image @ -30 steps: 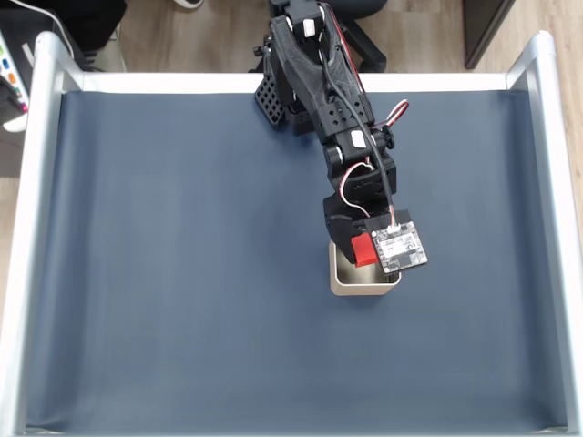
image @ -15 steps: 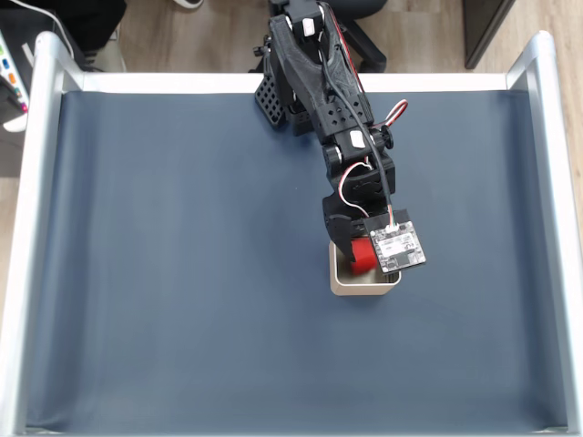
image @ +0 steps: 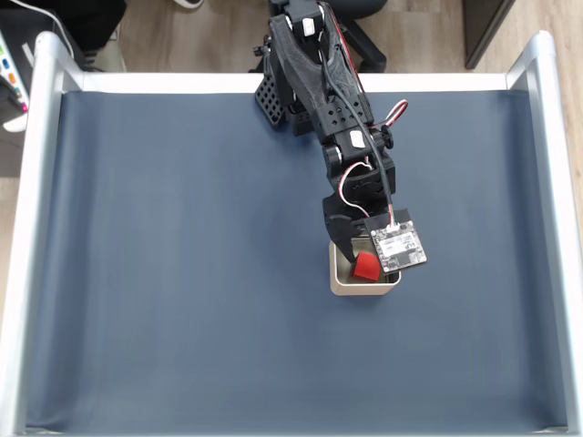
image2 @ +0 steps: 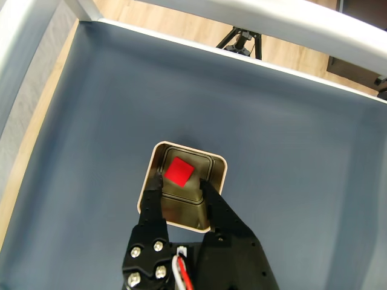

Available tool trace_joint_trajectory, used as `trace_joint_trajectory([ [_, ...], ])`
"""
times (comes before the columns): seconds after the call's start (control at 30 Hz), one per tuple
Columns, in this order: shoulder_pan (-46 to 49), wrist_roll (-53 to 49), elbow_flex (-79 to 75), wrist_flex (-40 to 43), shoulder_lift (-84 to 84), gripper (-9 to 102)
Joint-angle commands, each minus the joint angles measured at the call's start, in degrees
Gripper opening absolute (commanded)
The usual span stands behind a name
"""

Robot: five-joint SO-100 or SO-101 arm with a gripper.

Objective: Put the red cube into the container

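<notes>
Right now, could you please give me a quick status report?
Tool open above the container. Red cube lying inside, released. Nothing in the way.

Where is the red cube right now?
In the wrist view the red cube lies inside the container, towards its far side, just beyond the open gripper.

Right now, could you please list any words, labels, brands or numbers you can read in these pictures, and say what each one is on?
No text can be read in either view.
The small circuit board on the arm's wrist carries tiny markings, too small and blurred to read.
The white object with coloured spots at the left edge of the fixed view is too small to read.
The red cube, the container, the gripper and the dark blue mat bear no lettering.
</notes>
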Motion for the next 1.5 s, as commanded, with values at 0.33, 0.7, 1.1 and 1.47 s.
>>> trace_joint_trajectory([
  [0.33,2.2,-2.0,-0.4,-1.1,5.9,0],
  [0.7,12.7,-6.1,10.8,-4.4,22.4,0],
  [1.1,17.8,-5.4,38.2,-6.3,50.6,0],
  [1.47,18.5,-3.4,52.6,5.2,69.1,0],
])
